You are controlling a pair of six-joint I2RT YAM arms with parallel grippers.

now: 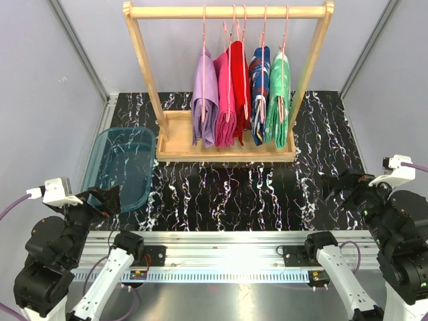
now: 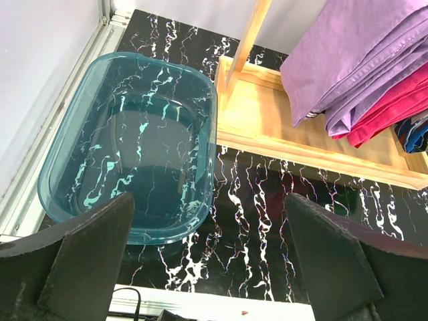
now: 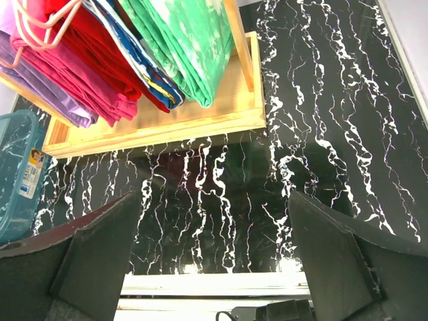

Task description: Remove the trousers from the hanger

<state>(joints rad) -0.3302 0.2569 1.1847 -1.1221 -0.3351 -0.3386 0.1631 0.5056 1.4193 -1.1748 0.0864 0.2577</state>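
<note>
Mint green with white mottling, the green trousers point(image 1: 279, 99) hang folded over a pink hanger point(image 1: 285, 40) at the right end of the wooden rack point(image 1: 227, 11). The rack stands at the middle of the far edge of the table point(image 1: 267, 194). Just beside them, on the left, hang the navy trousers point(image 1: 259, 90) with coloured patches, and after these come a red pair, a pink pair and a lilac pair, which are not my work. My left gripper point(image 2: 208, 200) is near the front left corner, its jaws spread wide and holding nothing, above a blue see-through bin point(image 1: 120, 167) by the left edge. My right gripper point(image 3: 212, 197) is near the front right corner, also spread wide and empty, well apart from the rack. I judge that the task is at its first step, because both pairs are on their hangers and nothing is touched. The next move, I think, is for my right arm to reach forward to the green pair and pinch the lower fold. It should then pull the cloth toward the front edge so it slides off the bar without dragging the hanger.
</note>
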